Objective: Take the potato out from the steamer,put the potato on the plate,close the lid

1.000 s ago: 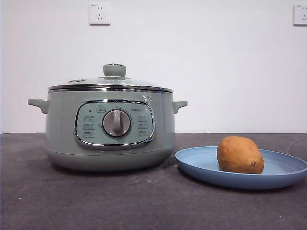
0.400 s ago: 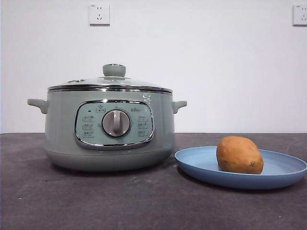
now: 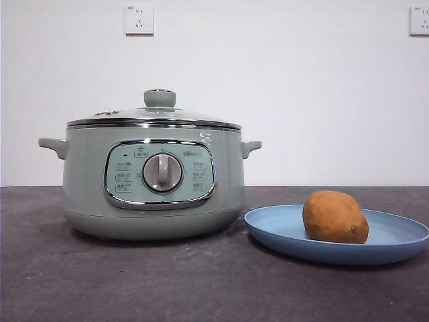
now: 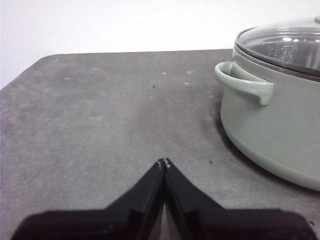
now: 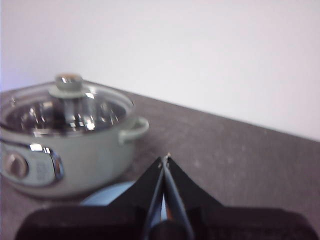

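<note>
Both grippers, left (image 4: 164, 162) & right (image 5: 165, 159), are staying pressed together; potato (image 3: 334, 217) is resting on plate (image 3: 395, 243) beside lidded steamer (image 3: 153, 180).

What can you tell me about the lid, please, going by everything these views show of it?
The lid is a round dome of clear glass with a chrome rim and a sage-green round knob whose top looks metallic. It sits level and closed on the steamer, its rim resting on the pot's chrome edge all the way round. Through the glass the right wrist view shows the pot's shiny metal inside, blurred. Nothing else touches it, and neither gripper is near it.
</note>
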Available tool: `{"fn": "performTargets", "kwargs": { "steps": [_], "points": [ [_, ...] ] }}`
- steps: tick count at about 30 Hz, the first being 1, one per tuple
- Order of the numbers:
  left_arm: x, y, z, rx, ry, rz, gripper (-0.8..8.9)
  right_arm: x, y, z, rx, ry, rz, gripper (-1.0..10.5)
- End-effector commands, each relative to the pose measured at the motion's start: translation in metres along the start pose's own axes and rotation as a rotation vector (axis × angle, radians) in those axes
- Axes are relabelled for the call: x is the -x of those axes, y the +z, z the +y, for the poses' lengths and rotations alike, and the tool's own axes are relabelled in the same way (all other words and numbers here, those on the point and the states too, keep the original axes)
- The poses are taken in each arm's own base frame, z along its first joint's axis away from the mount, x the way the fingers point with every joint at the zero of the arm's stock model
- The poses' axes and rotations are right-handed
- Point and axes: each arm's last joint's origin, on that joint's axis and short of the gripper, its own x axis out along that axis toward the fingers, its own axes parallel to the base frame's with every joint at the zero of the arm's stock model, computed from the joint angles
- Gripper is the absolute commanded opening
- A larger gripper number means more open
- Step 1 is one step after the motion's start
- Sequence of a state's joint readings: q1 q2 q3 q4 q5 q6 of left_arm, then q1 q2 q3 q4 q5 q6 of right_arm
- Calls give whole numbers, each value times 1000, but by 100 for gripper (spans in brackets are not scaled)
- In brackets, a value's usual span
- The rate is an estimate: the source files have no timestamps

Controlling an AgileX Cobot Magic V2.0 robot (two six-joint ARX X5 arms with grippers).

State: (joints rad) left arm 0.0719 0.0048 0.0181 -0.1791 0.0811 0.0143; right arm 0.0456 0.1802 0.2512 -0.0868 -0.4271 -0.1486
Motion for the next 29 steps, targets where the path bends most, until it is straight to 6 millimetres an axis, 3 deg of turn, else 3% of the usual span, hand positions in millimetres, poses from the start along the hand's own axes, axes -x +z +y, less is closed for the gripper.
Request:
{"fn": "performTargets", "kwargs": {
  "steps": [1, 12, 29],
  "points": [
    [-1, -5, 0, 9, 6, 15, -3, 0, -20, 2, -34, -45, 19, 1],
    [-1, -5, 0, 9, 6, 15, -3, -1, -64, 3, -152, -209, 28, 1],
    [-1, -5, 0, 9, 6, 15, -3, 1, -77, 4, -213, -262, 160, 1]
  ]
}}
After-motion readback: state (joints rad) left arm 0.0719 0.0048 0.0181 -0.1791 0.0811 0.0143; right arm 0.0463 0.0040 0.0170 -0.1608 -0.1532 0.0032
